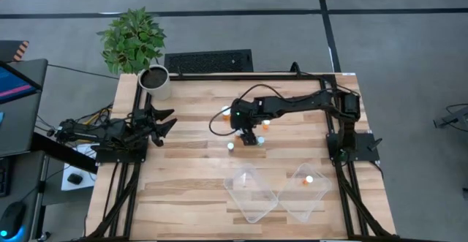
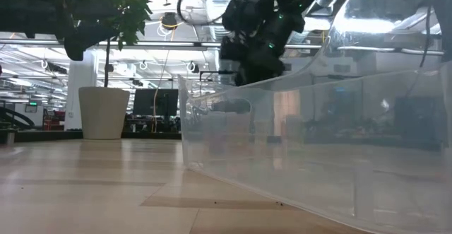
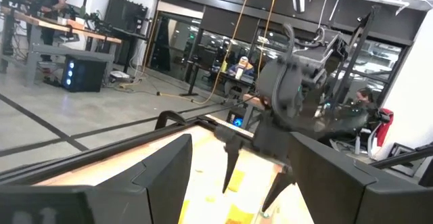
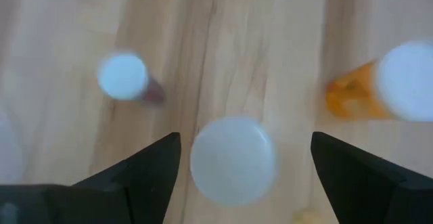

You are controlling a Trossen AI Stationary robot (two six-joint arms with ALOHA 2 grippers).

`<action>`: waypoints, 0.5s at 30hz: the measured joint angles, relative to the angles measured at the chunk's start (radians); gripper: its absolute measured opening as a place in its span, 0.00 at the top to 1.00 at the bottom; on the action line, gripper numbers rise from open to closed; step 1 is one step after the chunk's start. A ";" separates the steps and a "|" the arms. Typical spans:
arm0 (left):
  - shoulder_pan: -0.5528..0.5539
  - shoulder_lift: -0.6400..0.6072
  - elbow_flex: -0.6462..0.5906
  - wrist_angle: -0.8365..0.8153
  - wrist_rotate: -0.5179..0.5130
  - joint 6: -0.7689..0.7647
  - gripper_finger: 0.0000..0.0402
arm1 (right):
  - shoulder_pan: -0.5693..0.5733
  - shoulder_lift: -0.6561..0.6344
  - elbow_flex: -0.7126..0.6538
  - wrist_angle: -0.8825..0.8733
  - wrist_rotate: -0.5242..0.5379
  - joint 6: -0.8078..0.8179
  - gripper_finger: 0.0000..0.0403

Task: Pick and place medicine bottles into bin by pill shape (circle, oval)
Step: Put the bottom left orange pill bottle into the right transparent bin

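Fingers of the right gripper [image 4: 243, 160] stood wide apart, straddling a white-capped bottle [image 4: 233, 160] directly below without touching it. Another white-capped bottle [image 4: 122, 76] stood off one finger, an orange-bodied bottle [image 4: 379, 88] off the other. One bottle [image 1: 308, 179] lay inside a clear bin [image 1: 319, 192] nearer the table's front. Away at the table's left edge, the left gripper [image 1: 162, 123] waited, partly open and empty.

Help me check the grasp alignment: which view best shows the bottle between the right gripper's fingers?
The right wrist view: the bottle's white cap sits centred between the open right gripper fingers. The high view shows the cap small beside that gripper. The left wrist view shows it near the bottom edge. The low view does not show it.
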 joint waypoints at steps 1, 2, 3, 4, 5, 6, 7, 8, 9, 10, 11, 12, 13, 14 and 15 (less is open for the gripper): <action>0.000 0.000 0.000 0.000 0.000 0.000 0.41 | 0.000 0.008 0.000 -0.011 -0.001 0.000 0.17; 0.000 0.000 0.000 0.000 0.000 0.000 0.41 | 0.001 0.022 0.009 0.010 -0.001 -0.002 0.17; 0.000 0.000 0.000 -0.001 0.001 0.000 0.41 | 0.001 0.029 0.011 0.016 0.000 -0.001 0.17; 0.000 0.000 0.000 0.000 0.001 0.001 0.41 | 0.001 0.030 0.010 0.006 -0.001 0.004 0.17; 0.000 0.000 0.000 0.001 0.000 0.000 0.41 | 0.002 0.027 0.009 -0.008 0.001 0.005 0.17; 0.000 0.000 0.000 -0.001 0.000 0.000 0.41 | 0.001 0.025 0.008 -0.010 0.000 0.006 0.17; 0.000 -0.001 0.000 -0.003 0.000 0.001 0.41 | 0.000 0.026 0.008 0.009 0.000 0.005 0.18; 0.000 -0.002 0.000 -0.002 0.002 0.000 0.41 | 0.000 0.026 0.010 0.013 0.001 0.006 0.18; 0.000 -0.002 0.000 0.001 0.002 0.000 0.41 | -0.002 0.026 0.010 0.007 0.000 0.006 0.18; 0.000 -0.002 0.000 0.001 0.001 0.001 0.41 | -0.006 0.026 0.010 0.007 0.001 0.005 0.18; 0.000 -0.002 0.000 0.000 0.000 0.001 0.41 | -0.008 0.026 0.010 0.007 0.000 0.005 0.18; 0.000 -0.002 0.000 0.000 0.000 0.001 0.41 | -0.011 0.026 0.010 0.002 0.000 0.005 0.18; 0.000 -0.002 0.000 0.000 0.000 0.001 0.41 | -0.014 0.026 0.010 0.000 0.000 0.005 0.18; 0.000 -0.002 0.000 0.000 -0.001 0.001 0.41 | -0.014 0.026 0.010 0.001 0.000 0.005 0.19; 0.000 -0.002 0.000 -0.001 -0.001 0.002 0.41 | -0.015 0.026 0.009 0.001 0.000 0.002 0.19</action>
